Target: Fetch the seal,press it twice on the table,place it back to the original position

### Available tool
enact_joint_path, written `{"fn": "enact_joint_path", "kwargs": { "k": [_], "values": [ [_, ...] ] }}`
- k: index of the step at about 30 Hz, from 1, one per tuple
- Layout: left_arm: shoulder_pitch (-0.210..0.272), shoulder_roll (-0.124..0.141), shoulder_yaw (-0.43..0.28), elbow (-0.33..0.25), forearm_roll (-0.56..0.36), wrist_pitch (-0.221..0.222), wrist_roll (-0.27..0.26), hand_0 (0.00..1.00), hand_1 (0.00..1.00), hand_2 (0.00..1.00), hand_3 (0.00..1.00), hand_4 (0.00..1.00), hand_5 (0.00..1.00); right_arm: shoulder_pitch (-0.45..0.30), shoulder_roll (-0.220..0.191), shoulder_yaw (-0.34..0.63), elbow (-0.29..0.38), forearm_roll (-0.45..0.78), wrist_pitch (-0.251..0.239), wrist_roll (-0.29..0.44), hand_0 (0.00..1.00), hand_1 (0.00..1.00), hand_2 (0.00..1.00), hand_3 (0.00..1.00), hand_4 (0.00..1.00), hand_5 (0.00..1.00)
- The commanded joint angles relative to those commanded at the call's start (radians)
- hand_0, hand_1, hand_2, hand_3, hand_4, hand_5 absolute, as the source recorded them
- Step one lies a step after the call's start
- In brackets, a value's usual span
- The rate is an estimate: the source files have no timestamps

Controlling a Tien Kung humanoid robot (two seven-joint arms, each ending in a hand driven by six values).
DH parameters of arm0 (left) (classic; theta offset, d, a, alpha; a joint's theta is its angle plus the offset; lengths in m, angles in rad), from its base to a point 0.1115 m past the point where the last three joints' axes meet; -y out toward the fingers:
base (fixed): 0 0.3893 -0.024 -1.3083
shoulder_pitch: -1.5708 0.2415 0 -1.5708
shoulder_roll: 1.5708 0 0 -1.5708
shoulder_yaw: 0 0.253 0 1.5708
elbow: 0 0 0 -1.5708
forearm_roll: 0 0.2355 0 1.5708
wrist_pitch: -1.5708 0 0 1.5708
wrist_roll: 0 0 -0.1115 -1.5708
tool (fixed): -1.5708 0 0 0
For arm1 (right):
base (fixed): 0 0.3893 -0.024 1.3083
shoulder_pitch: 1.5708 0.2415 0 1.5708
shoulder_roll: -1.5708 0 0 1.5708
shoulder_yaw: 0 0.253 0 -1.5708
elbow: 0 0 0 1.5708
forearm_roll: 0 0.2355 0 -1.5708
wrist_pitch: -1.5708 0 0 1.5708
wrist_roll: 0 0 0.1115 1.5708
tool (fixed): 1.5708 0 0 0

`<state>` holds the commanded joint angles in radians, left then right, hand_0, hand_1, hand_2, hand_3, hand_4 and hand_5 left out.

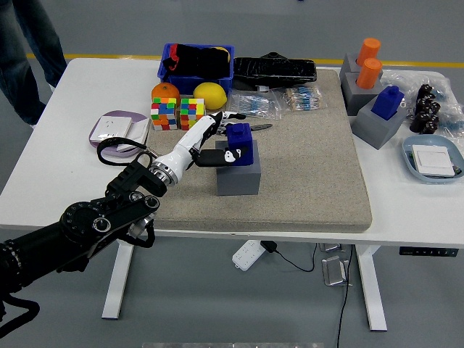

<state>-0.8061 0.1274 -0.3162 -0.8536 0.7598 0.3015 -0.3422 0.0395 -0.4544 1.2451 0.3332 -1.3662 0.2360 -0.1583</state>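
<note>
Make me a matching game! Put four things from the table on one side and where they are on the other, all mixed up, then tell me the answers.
Things:
1. blue stamp
2. orange stamps
3. puzzle cubes
4. orange fruit

Places:
A. just behind the puzzle cubes
B. on grey blocks at the far right of the mat
C. on the grey block next to the left robot hand
D. side by side, left of the mat, in front of the fruit

Pairs: 1-C, 2-B, 3-D, 4-A
</note>
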Motion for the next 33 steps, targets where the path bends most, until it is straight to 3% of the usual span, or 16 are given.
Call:
{"fn": "enact_joint_path", "kwargs": {
  "k": [33],
  "values": [
    [-0.030,0.036,-0.004,-0.030,0.078,-0.028,0.046,0.844,0.517,0.406,0.800,0.520,0.002,-0.003,0.001,0.009,0.000,-0.002,0.004,0.003,0.833,0.743,0.736,0.710,0.817,0.594]
  ]
}}
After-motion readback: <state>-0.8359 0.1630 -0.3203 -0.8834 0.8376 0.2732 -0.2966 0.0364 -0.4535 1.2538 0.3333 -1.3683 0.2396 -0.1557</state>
